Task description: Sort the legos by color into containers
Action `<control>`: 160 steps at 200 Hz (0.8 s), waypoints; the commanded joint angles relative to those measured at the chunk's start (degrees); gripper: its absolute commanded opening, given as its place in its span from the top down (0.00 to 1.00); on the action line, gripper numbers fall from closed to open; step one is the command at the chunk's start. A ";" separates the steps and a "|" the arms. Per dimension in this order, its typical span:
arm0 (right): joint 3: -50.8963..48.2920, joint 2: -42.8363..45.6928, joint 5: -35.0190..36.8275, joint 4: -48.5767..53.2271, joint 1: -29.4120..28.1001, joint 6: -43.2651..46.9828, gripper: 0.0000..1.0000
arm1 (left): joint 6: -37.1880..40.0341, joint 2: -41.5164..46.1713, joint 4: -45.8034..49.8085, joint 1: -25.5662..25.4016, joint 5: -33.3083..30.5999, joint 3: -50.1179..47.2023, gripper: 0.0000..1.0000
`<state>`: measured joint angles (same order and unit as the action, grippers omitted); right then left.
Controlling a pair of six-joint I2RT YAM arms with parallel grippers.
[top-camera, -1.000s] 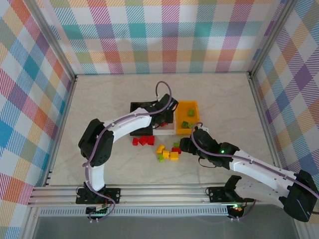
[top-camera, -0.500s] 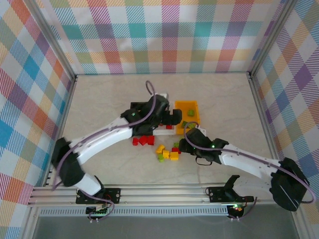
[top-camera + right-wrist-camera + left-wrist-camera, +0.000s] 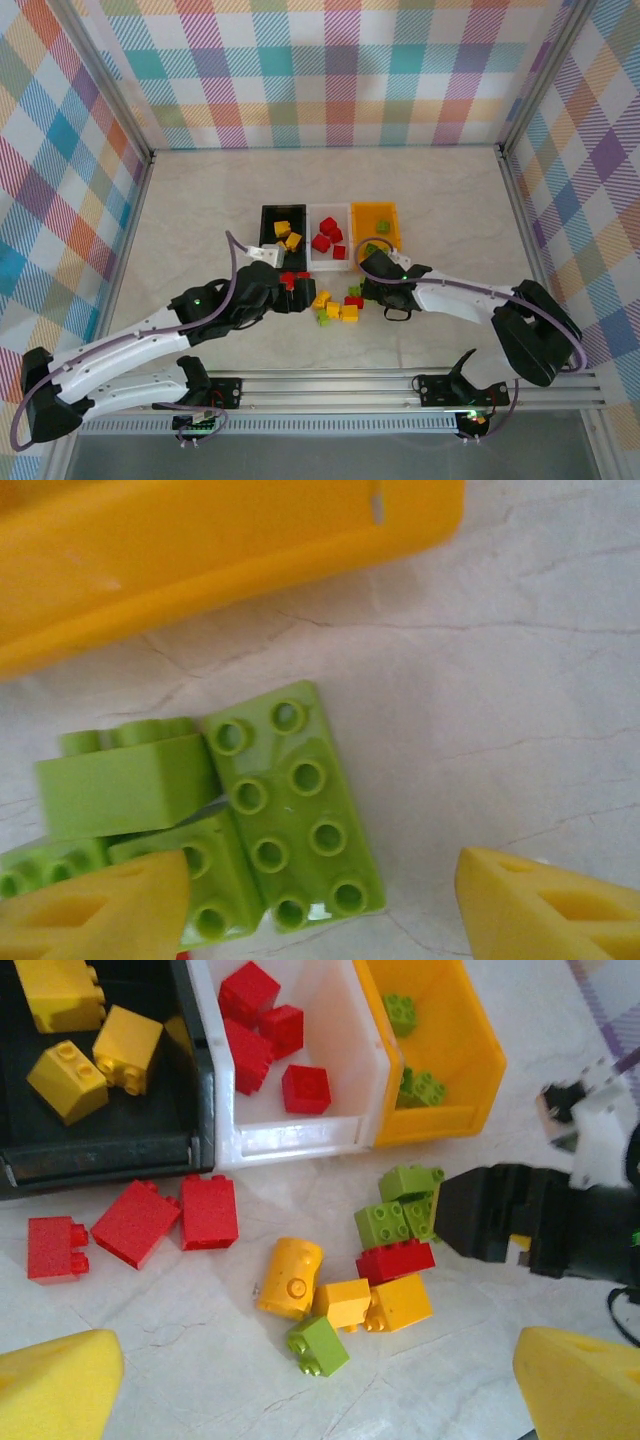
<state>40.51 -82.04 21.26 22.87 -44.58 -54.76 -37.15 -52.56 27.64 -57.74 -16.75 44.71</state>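
The legos (image 3: 135,1222) are seen as hard, smooth plastic with a slight gloss. The black bin (image 3: 100,1145), white bin (image 3: 290,1140) and orange-yellow bin (image 3: 200,550) are moulded from smooth, faintly shiny plastic. The tabletop (image 3: 480,680) is finished matt, with marble-like veining. The finger pads (image 3: 530,900) are covered in matt, foam-like yellow material. The rail (image 3: 330,385) is made of pale metal.

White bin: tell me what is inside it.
The white bin holds four red bricks, and no other colour shows among them. The floor under those bricks is covered, so anything beneath them cannot be seen.
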 commanded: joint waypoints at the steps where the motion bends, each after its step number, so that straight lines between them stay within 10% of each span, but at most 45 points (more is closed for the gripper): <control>1: -0.75 -2.05 0.84 3.53 0.46 -3.16 0.31 | -1.26 1.06 1.35 -0.62 -3.24 -1.07 0.00; 94: -9.07 24.37 -0.05 14.96 0.30 -5.72 0.29 | -2.81 4.86 -1.12 -0.47 -4.43 -5.94 0.00; 160: -3.71 11.97 -6.03 7.71 -1.46 3.36 0.27 | -3.50 9.59 2.50 -0.45 -5.91 -7.61 0.00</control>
<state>34.28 -66.00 17.82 33.30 -45.19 -55.51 -39.57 -45.01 28.49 -57.74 -20.73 38.35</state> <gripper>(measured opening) 0.733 0.999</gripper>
